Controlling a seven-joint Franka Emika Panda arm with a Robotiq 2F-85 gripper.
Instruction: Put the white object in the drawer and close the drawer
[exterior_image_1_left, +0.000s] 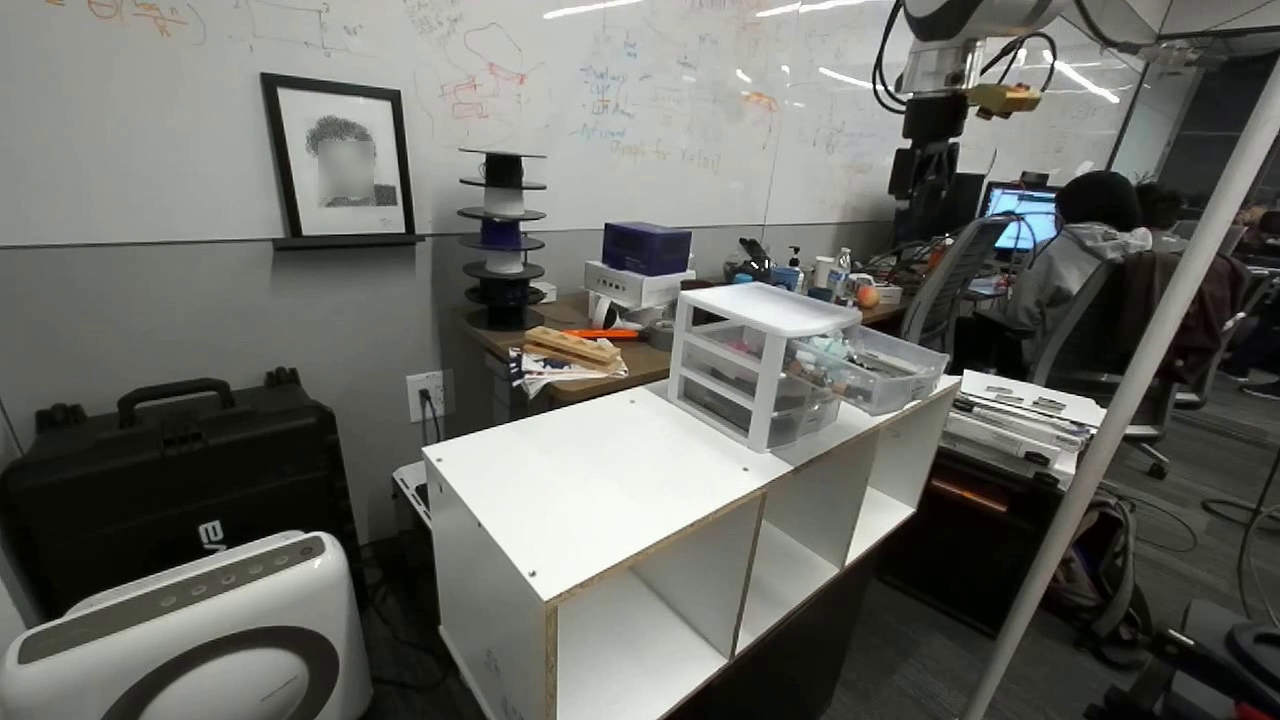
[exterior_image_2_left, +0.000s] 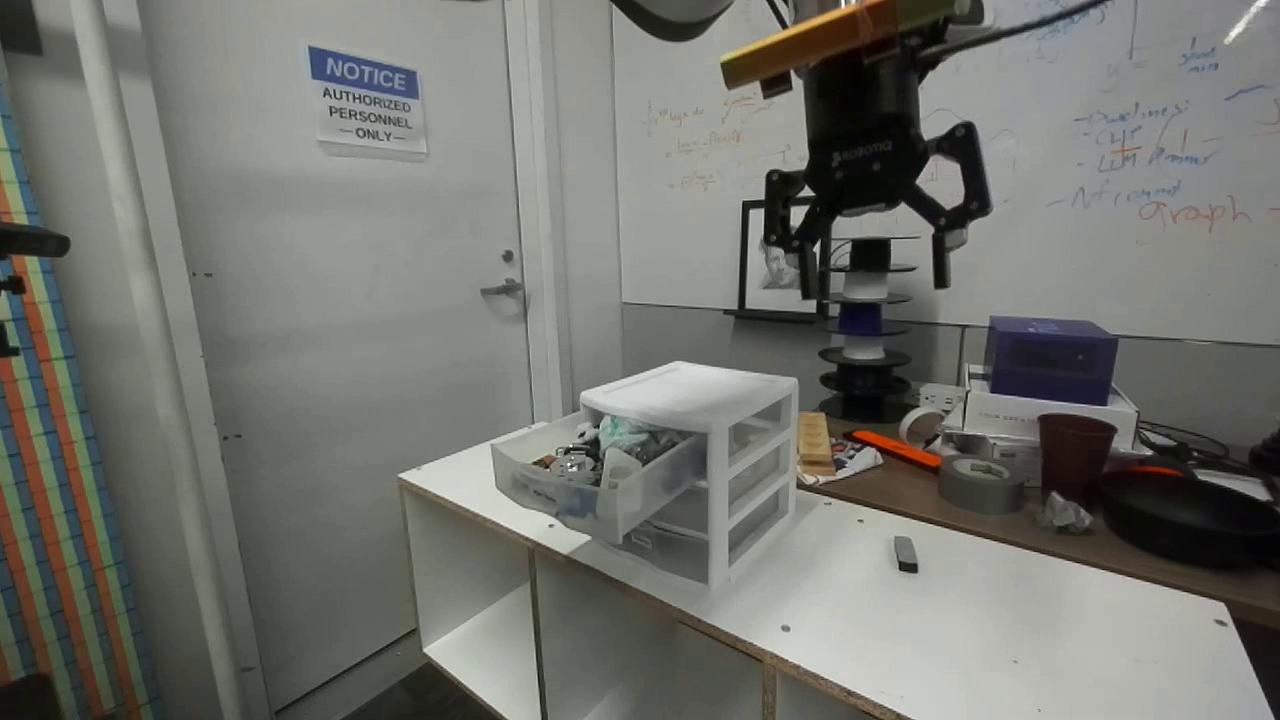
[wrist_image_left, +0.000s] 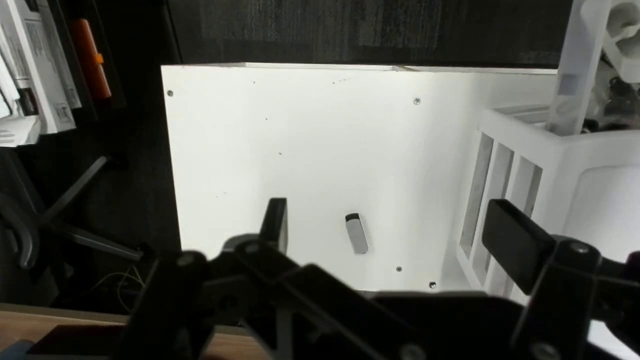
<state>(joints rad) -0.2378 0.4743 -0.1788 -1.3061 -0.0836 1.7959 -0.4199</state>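
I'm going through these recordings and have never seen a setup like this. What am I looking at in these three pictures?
The machine is a pale grey robot arm ending in a black two-fingered gripper. Two pictures look at the scene from outside the robot; the wrist view is taken from the arm itself, looking down past the gripper. Below is a large white open-fronted shelf cabinet. On its top stands a small white-framed plastic unit of stacked drawers, and beside that lies a small grey oblong block with a black end. One shallow translucent plastic drawer is pulled out, with a jumble of small things inside. The gripper is open and holds nothing.
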